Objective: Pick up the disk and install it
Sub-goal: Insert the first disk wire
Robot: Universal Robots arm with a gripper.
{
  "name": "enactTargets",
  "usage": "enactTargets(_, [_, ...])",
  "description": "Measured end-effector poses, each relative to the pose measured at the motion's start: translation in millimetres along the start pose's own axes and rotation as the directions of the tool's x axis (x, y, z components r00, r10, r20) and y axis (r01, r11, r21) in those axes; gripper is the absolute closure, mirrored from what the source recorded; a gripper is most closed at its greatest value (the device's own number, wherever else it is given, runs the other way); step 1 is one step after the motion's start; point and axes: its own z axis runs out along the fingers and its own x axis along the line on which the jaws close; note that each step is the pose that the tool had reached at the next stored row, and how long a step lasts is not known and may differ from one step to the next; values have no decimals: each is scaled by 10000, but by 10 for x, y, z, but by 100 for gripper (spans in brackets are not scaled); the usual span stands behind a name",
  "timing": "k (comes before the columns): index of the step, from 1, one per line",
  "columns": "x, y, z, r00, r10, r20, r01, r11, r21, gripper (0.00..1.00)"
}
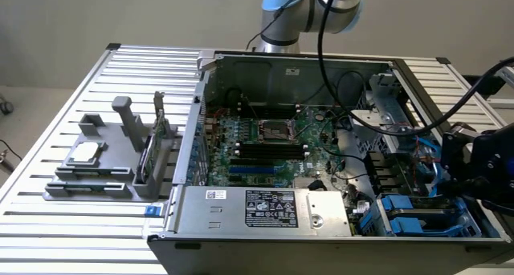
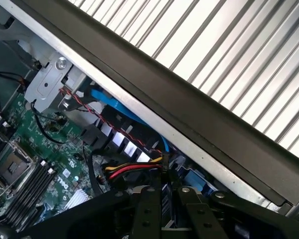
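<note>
The computer case (image 1: 281, 61) stood open on the table (image 1: 72, 94), with the arm's base (image 1: 281, 43) behind it. Inside, the motherboard (image 1: 265, 148) lay flat, the power supply (image 1: 265, 209) before it. The drive bay (image 1: 401, 224) was at the exterior view's right and held the disk (image 1: 425, 213). The gripper (image 1: 473, 173) hung above that bay. Beside the case, at the exterior view's left, a holder (image 1: 96, 188) carried a chip (image 1: 86, 153) and a circuit card (image 1: 148, 151).

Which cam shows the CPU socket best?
The exterior view: the CPU socket sits whole and unobstructed in the middle of the motherboard. The wrist view catches the socket at a slant, beside the memory slots.
</note>
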Motion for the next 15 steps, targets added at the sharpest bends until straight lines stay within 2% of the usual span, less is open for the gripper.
enactTargets(8, [67,-55,-68,9997,106,-201,-101,9996,274,82])
enactTargets(11, [77,-67,-70,9993,206,-323,-192,9988,448,82])
enactTargets(13, [80,-70,-70,9988,302,-386,-281,9982,537,82])
enactTargets(15, [81,-72,-69,9984,393,-417,-369,9977,572,82])
